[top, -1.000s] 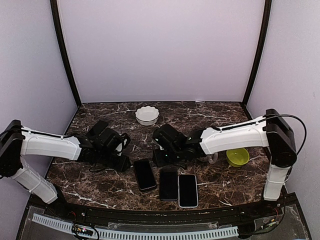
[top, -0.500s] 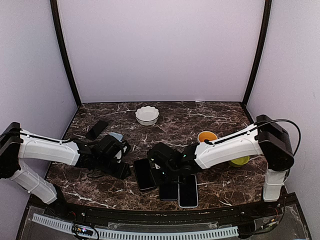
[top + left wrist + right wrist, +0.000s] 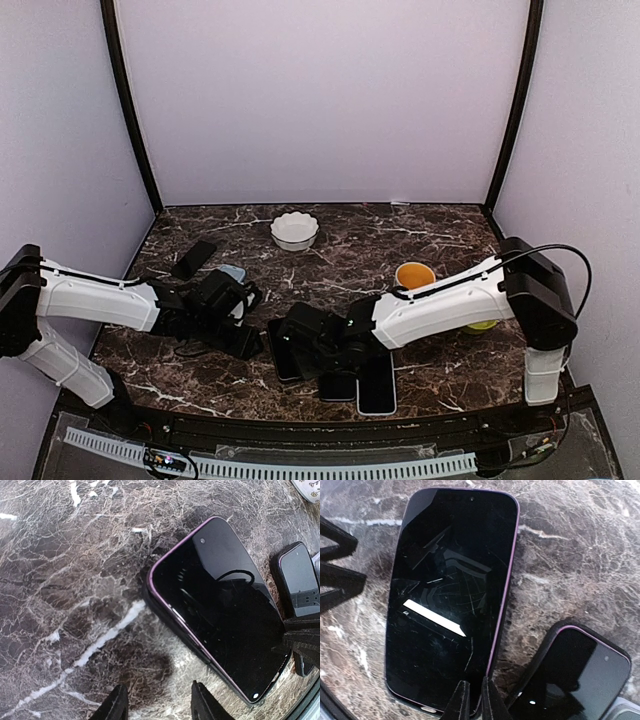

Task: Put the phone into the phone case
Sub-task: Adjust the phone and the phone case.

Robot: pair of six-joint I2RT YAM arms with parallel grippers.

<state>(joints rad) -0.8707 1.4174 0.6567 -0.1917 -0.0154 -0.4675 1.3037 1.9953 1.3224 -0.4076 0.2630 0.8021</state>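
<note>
Right wrist: phone [image 3: 452, 600] lies flat, probably stiff and slick; best gripped by its long edges; right pincer [image 3: 472, 701] narrow, left pincer [image 3: 157, 707] parted, empty.

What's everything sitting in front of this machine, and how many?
purple-rimmed phone: one, black screen, near middle
black-cased phone: one, black, right of it
white-rimmed phone: one, black screen, rightmost
flat slab: one, black, far left
pale blue item: one, left, partly hidden
white bowl: one, white, far middle
orange cup: one, orange, right
yellow-green bowl: one, right, partly hidden
table: one, dark marble
left gripper: one, black, open, left of purple-rimmed phone
right gripper: one, black, slightly open, over that phone
</note>
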